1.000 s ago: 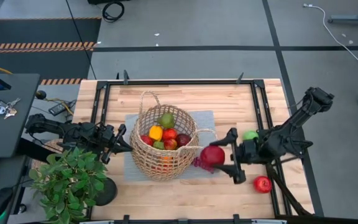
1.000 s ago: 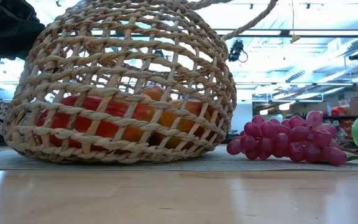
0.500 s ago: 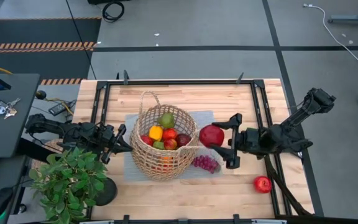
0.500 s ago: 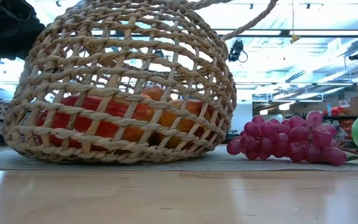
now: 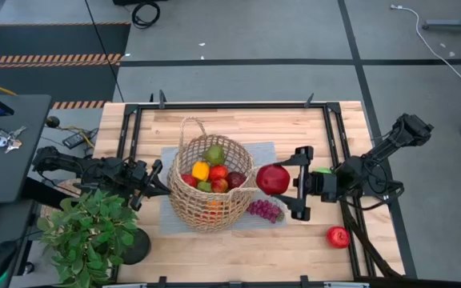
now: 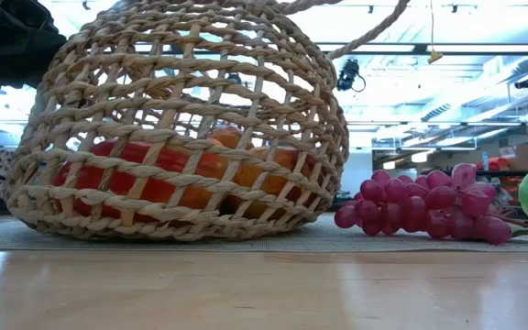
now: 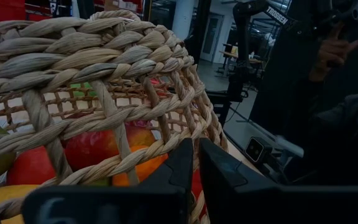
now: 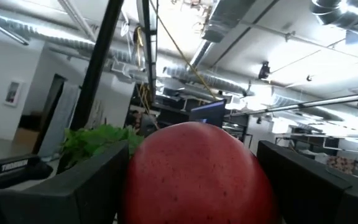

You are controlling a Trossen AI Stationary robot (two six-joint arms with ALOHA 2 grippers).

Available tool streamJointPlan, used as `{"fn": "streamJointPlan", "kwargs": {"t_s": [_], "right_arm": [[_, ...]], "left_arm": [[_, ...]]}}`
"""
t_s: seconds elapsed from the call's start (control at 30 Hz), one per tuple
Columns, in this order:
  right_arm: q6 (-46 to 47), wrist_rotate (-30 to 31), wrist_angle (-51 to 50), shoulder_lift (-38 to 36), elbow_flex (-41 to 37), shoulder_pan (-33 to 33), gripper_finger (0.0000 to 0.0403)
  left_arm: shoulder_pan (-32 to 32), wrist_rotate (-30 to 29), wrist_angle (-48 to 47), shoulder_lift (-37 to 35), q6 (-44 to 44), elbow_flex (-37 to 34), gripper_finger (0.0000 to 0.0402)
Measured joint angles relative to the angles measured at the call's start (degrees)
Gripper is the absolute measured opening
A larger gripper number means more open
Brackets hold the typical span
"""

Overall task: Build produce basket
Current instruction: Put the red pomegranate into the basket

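Your basket [image 5: 211,192] is round, open-weave tan wicker with thin loop handles, on a grey mat [image 5: 264,150] mid-table. It already holds rounded fruit: a yellow lemon [image 5: 201,170], a green pear [image 5: 214,154] and red apples [image 5: 218,173]. Your right gripper [image 5: 298,182] holds a smooth red apple [image 5: 272,178] between wide fingers, just beside the basket's right rim. Knobbly purple grapes [image 5: 264,210] lie on the mat beneath. Your left gripper [image 5: 152,186] sits at the basket's left rim, apparently pinching the weave. Another apple [image 5: 338,236] lies near the front right corner, a leafy plant [image 5: 89,232] at the front left.
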Motion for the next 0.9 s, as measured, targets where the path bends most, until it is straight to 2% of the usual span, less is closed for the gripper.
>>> {"fn": "streamJointPlan", "kwargs": {"t_s": [0.3,0.43,0.57,0.77,0.9], "right_arm": [[1.4,0.63,-3.11,0.0,0.18,-3.16,0.0352],[5.53,-1.83,-11.65,0.2,3.17,-5.76,0.0352],[9.74,-3.52,-15.28,3.83,6.36,-10.2,0.0352],[10.19,-4.98,-15.35,11.93,11.95,-15.55,0.0352],[9.94,-5.16,-18.79,16.81,16.5,-17.38,0.0352]], "left_arm": [[0.0,0.0,0.0,-0.01,0.01,-0.02,0.0028],[0.0,0.0,0.0,0.0,-0.01,-0.01,0.0031],[0.0,0.0,0.02,0.02,0.01,0.0,0.0036],[0.0,0.0,0.02,-0.01,0.01,0.0,0.003],[0.0,0.0,0.02,0.0,0.03,0.0,0.0028]]}}
